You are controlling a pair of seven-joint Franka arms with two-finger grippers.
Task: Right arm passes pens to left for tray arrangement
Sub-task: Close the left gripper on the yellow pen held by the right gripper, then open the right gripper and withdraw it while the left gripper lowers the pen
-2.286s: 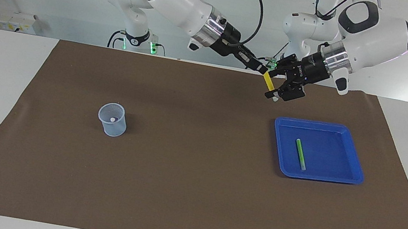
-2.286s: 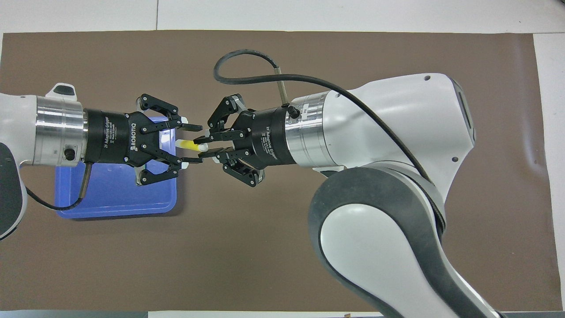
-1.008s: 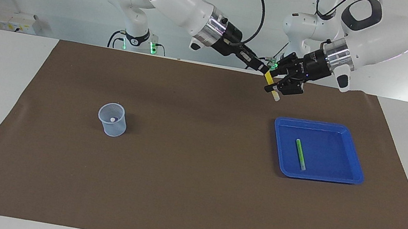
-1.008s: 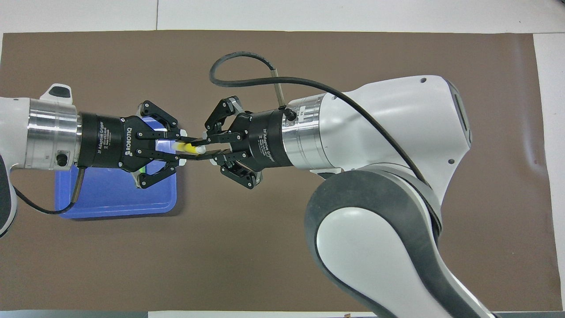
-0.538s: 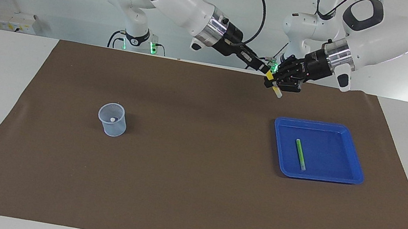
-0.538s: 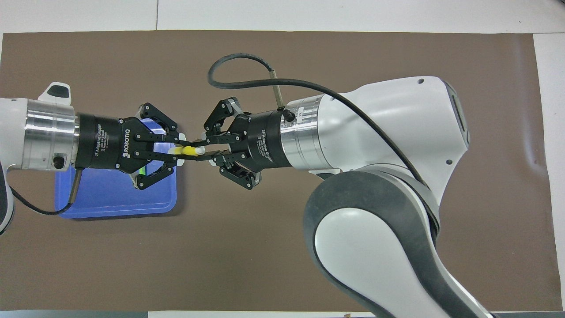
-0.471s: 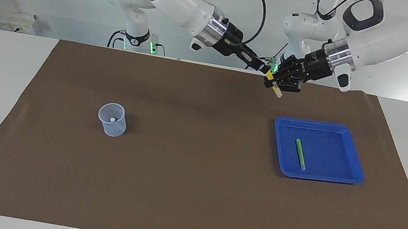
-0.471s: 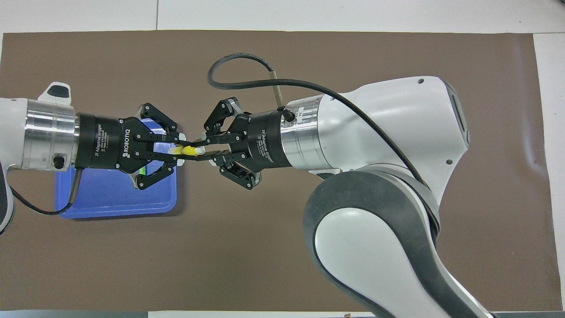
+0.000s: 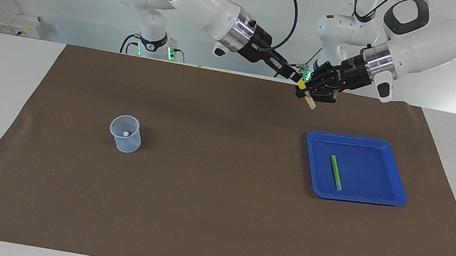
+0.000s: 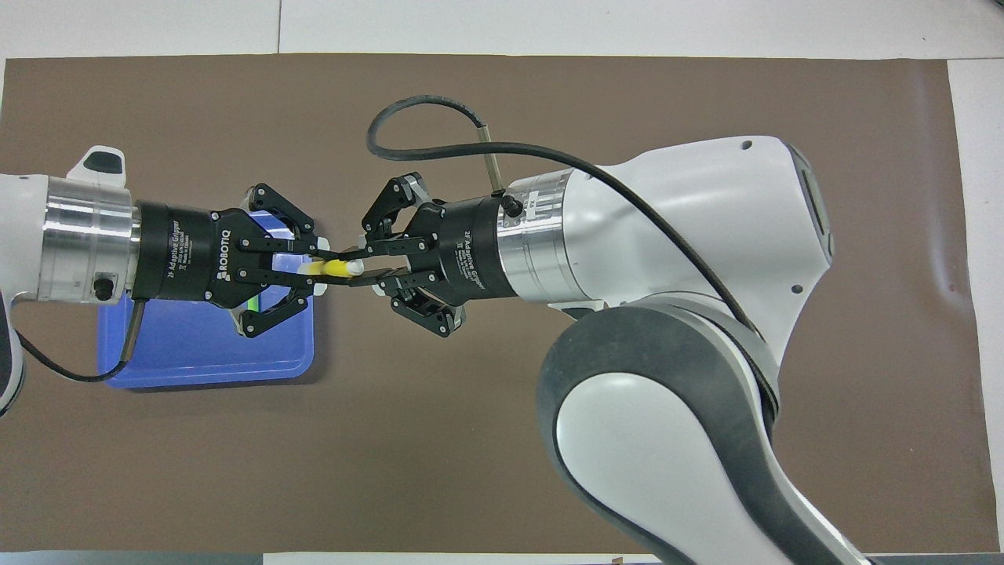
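The yellow pen [image 10: 333, 268] is gripped by the left gripper [image 10: 314, 268] and pinched by the right gripper [image 10: 351, 267], over the mat [image 9: 212, 219] beside the tray [image 9: 398, 198]. The green pen [image 9: 335, 172] in the tray is shown whole only in the facing view.

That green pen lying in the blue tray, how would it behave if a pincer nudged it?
The green pen is slim and looks round, so it would probably roll, though the raised rim of the tray should stop it. It lies straight, so it is likely rigid and light.
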